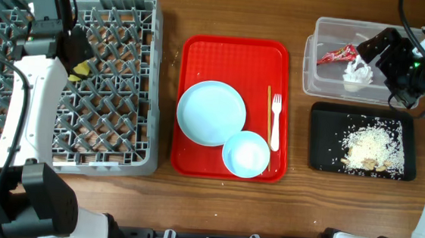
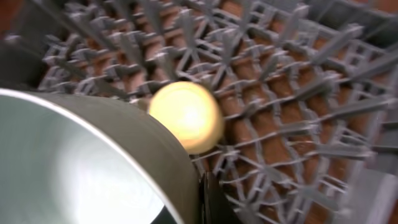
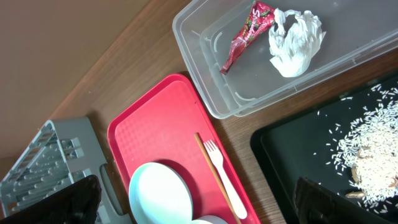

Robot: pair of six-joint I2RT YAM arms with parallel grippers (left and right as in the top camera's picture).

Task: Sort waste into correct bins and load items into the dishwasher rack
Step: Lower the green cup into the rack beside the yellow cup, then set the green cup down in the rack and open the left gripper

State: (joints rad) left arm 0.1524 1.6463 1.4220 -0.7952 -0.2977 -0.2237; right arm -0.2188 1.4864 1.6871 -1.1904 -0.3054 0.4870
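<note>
My left claw (image 1: 75,53) is clenched shut over the grey dishwasher rack (image 1: 115,96). The small yellow cup (image 2: 186,116) is right at its tips among the pegs, but I'm not pinching it. My right claw (image 1: 385,53) is spread wide with nothing in it, above the clear tub (image 1: 329,84) holding the red wrapper (image 1: 338,54) and napkin (image 1: 358,73). The plate (image 1: 211,113), small bowl (image 1: 246,153) and fork (image 1: 275,120) sit on the red tray (image 1: 202,57).

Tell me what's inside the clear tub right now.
Inside the clear tub lie a crumpled red wrapper and a crumpled white napkin, side by side. Its right end cannot be checked: the right gripper covers it overhead, and the wrist view cuts it off.
</note>
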